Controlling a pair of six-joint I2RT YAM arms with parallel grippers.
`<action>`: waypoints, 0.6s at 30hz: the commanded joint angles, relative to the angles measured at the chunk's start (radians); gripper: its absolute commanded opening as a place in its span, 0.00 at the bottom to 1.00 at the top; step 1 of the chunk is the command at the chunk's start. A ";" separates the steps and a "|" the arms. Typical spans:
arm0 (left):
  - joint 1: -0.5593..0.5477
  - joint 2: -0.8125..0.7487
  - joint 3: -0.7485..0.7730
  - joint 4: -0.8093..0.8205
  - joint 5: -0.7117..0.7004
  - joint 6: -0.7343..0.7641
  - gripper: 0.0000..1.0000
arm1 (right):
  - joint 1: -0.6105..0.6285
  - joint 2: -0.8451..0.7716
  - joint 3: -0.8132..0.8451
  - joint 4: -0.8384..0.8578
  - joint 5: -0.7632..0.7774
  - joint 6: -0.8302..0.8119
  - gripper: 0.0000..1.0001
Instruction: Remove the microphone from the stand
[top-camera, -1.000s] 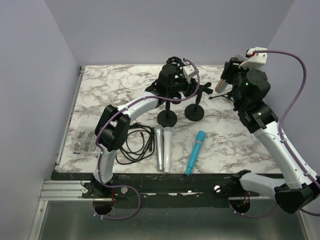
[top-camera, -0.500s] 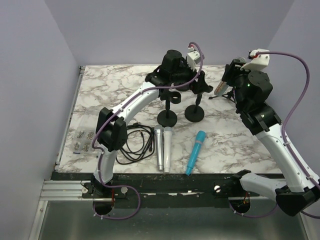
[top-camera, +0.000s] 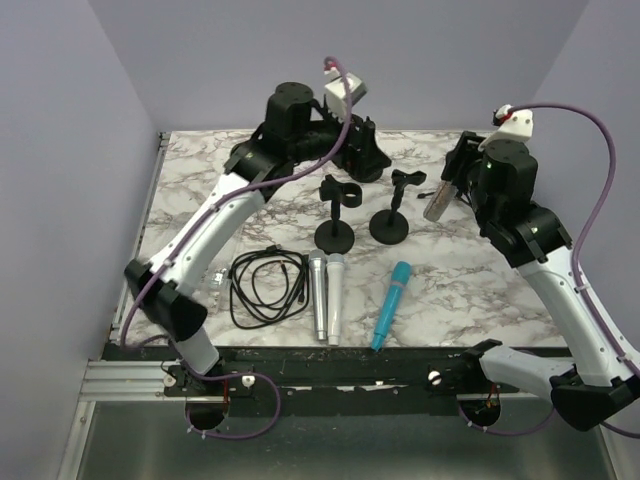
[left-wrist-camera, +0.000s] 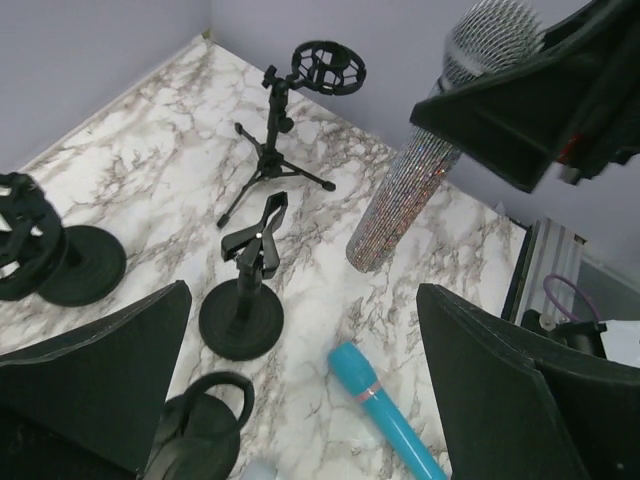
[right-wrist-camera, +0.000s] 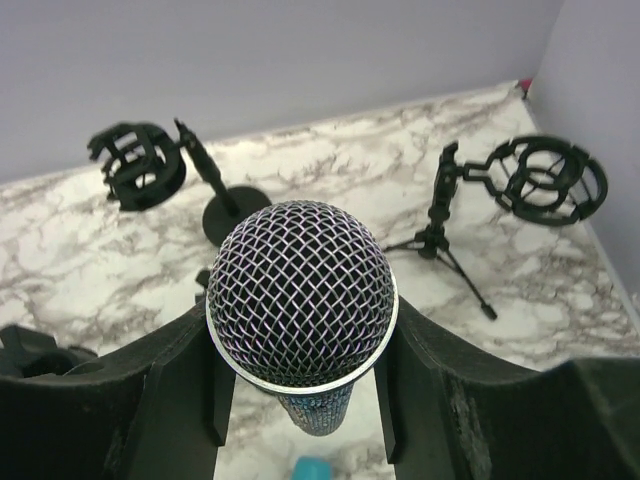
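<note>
My right gripper (top-camera: 445, 190) is shut on a glitter-bodied microphone (top-camera: 436, 205), held in the air clear of every stand. In the right wrist view its mesh head (right-wrist-camera: 302, 295) fills the space between my fingers (right-wrist-camera: 170, 400). The left wrist view shows the sparkly body (left-wrist-camera: 405, 195) hanging tilted above the marble. Two round-base clip stands (top-camera: 335, 215) (top-camera: 390, 212) sit mid-table with nothing in their clips. A tripod stand (left-wrist-camera: 285, 150) with a ring mount is behind them. My left gripper (top-camera: 362, 158) hovers open above the back of the table, holding nothing.
Two silver microphones (top-camera: 327, 295) and a blue microphone (top-camera: 392, 303) lie near the front edge. A coiled black cable (top-camera: 265, 285) lies to their left. Purple walls close in the table at the back and on both sides.
My left gripper opened, let go of the clip stand and rose back and to the left. My right gripper tilted and dropped slightly with the microphone.
</note>
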 joint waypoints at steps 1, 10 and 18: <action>0.034 -0.222 -0.201 -0.017 -0.066 -0.025 0.99 | 0.001 -0.040 -0.051 -0.161 -0.080 0.100 0.01; 0.065 -0.559 -0.614 0.093 -0.247 0.087 0.99 | 0.001 -0.012 -0.180 -0.399 -0.140 0.254 0.01; 0.028 -0.676 -0.730 0.119 -0.385 0.163 0.98 | 0.000 0.079 -0.303 -0.459 -0.150 0.421 0.01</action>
